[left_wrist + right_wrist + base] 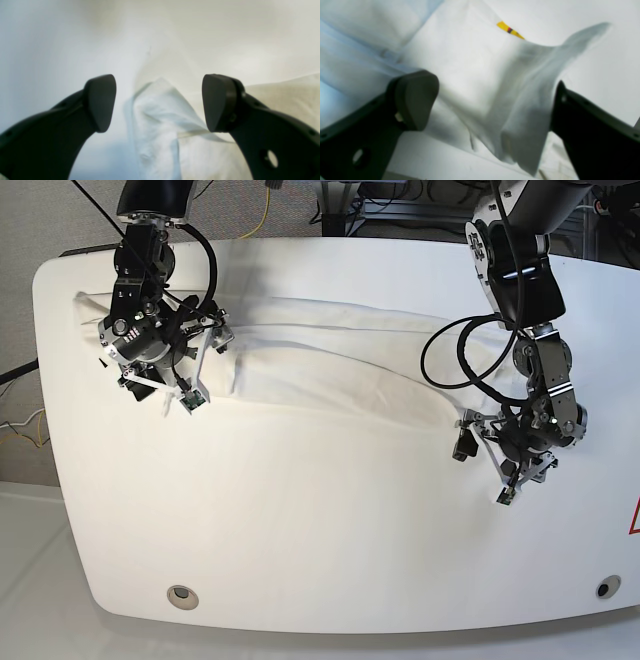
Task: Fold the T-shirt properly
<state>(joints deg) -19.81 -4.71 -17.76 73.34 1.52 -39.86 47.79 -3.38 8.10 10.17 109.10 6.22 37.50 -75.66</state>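
cloth spans your tabletop (300, 520): the shirt (330, 380) lies stretched between both arms. left fingers (160, 102) and right fingers (492, 105) stand spread wide, the left above a lying shirt corner, the right straddling a raised flap, ungripped, probably to pinch it next.

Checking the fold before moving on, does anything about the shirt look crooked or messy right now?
Yes. The T-shirt lies rumpled in a long band across the table, not flat. In the right wrist view a flap of it stands up, twisted, between the open right gripper's jaws.
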